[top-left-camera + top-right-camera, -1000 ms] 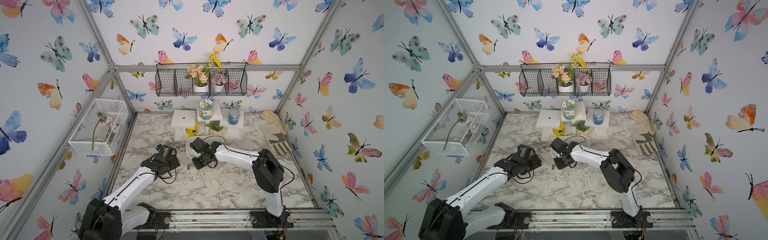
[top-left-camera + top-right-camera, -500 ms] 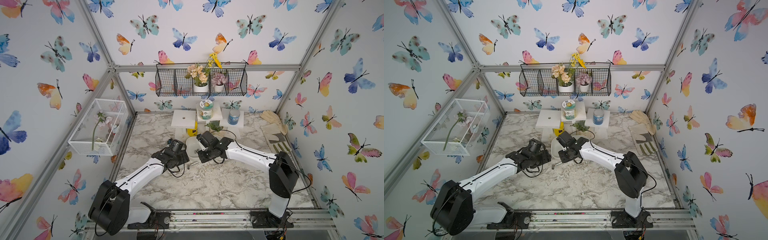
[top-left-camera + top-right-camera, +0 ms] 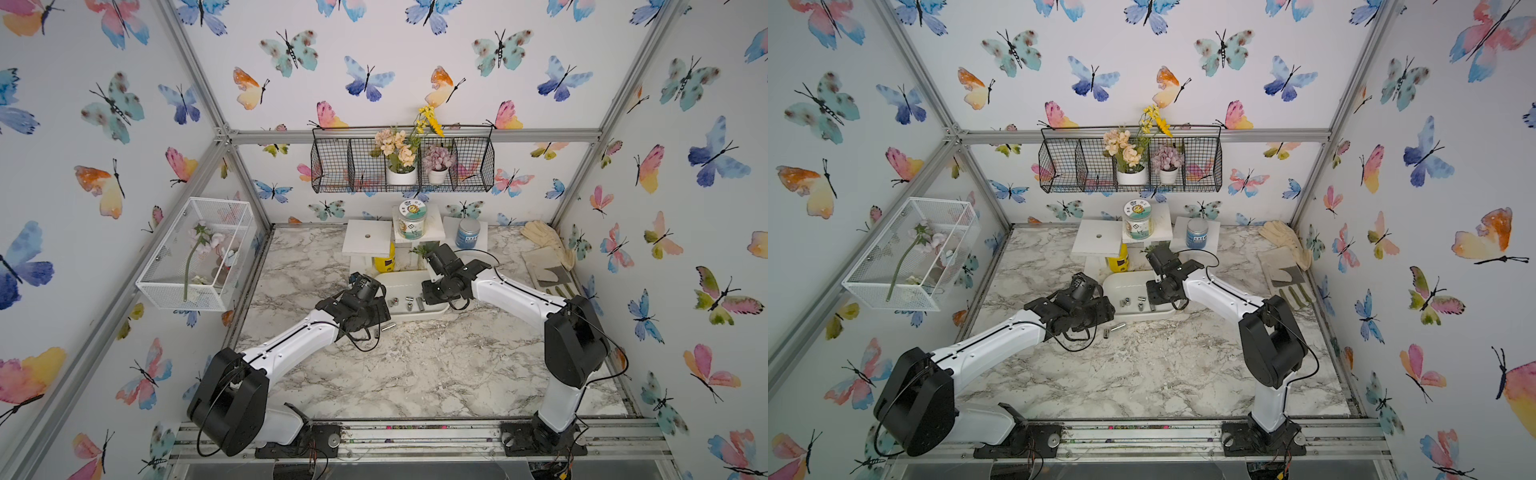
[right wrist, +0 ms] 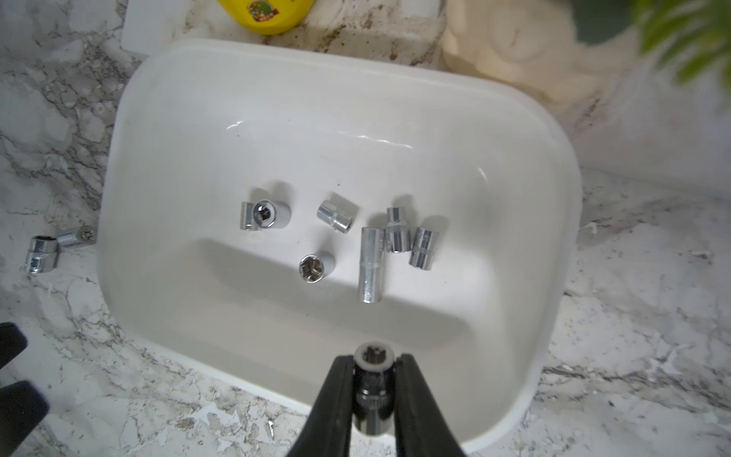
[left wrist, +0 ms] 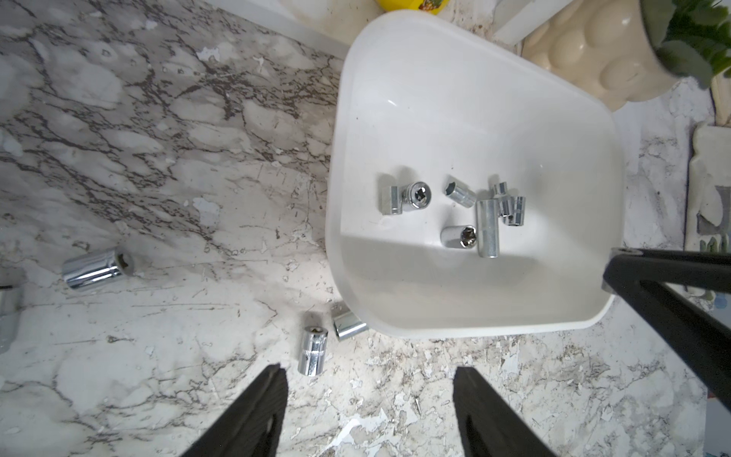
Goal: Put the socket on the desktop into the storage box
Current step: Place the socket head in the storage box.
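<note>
Right wrist: storage box (image 4: 197,99) holds sockets (image 4: 372,265); right gripper (image 4: 374,358) pinching socket (image 4: 374,391), left gripper (image 5: 370,370) spread.

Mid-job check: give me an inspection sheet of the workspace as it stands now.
Surface: marble desktop, loose sockets lying beside the storage box.
Job's things: storage box holds several stored sockets.
Clutter: yellow container, jars, gloves toward the back.
Grippers: left gripper open, empty; right gripper shut on a socket above the box.
Cables: black cable loops at both wrists.
Surroundings: black wire basket and white mesh cage on the walls.
</note>
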